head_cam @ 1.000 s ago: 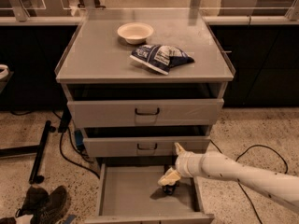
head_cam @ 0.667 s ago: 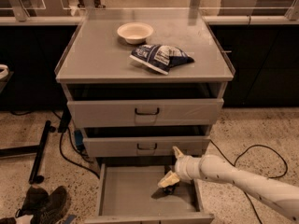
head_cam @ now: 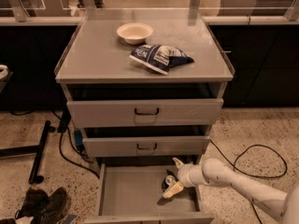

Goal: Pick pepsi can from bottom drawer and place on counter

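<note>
Claw (head_cam: 170, 177) spread wide inside the bottom drawer (head_cam: 126, 190) — fingers (head_cam: 174, 189) straddling the pepsi can (head_cam: 167, 181), label unreadable.

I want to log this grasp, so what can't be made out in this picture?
- Can: partly covered by the open gripper inside the bottom drawer; label unreadable, contact unclear.
- Bottom drawer's front: cut off by the lower edge.
- Upper drawers: insides lost in shadow under the counter.
- Arm: leaves the picture at the right edge.
</note>
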Robot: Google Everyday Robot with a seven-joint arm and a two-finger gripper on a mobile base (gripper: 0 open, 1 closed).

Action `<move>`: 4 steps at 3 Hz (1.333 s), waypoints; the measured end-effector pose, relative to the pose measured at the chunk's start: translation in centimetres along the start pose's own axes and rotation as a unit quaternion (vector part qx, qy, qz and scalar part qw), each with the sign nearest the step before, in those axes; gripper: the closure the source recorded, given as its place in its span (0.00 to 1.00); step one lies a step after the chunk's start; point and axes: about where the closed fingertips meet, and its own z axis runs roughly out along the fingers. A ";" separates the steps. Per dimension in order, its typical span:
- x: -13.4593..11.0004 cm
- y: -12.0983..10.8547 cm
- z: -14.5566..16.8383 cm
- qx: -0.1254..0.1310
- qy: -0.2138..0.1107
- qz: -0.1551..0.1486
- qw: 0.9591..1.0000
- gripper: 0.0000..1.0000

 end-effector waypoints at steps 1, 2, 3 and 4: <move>2.3 0.8 2.2 -0.028 0.022 0.006 0.999 0.00; 5.3 1.0 4.9 -0.047 0.055 0.025 0.997 0.00; 7.2 1.1 6.6 -0.055 0.078 0.041 0.995 0.00; 8.3 0.4 8.1 -0.052 0.099 0.057 0.992 0.00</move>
